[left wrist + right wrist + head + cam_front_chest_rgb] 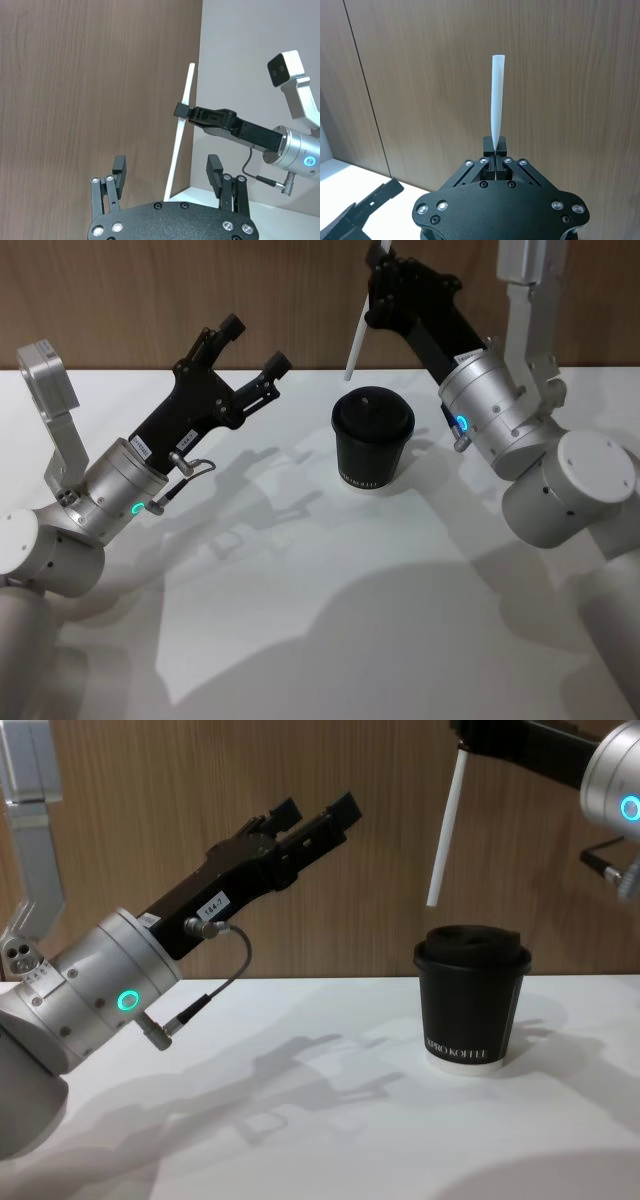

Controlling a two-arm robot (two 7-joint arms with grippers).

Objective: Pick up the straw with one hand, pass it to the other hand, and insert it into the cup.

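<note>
We see the right gripper [495,150], the one whose silver wrist carries a bluish ring, raised above the table with its fingers pinched on the white straw [496,100]. It grips the straw near the upper end, so a short piece sticks up past the fingers and the long remainder hangs down, slightly tilted. In the chest view the straw [445,830] ends in the air just above the lid of the cup [472,1005] and a little to its left, apart from it. From the head view the straw [354,340] hangs behind the cup [372,440].

The cup is a black paper coffee cup with a black plastic lid and a white bottom rim, standing upright on the white table [300,620]. Small white lettering runs low on its wall; we can read "KOFFEE" at the end, and the letters before it look like "PRO".

The left gripper [252,347], with a green ring glowing on its wrist, is lifted to the left of the cup, pointing up and toward the wood-panelled wall [150,800]. Its fingers are spread apart and hold nothing. Small white label stickers sit on its black body; one [214,905] reads "164-1" as far as we can make out. A thin dark cable [225,970] with a metal plug loops beside that wrist.
</note>
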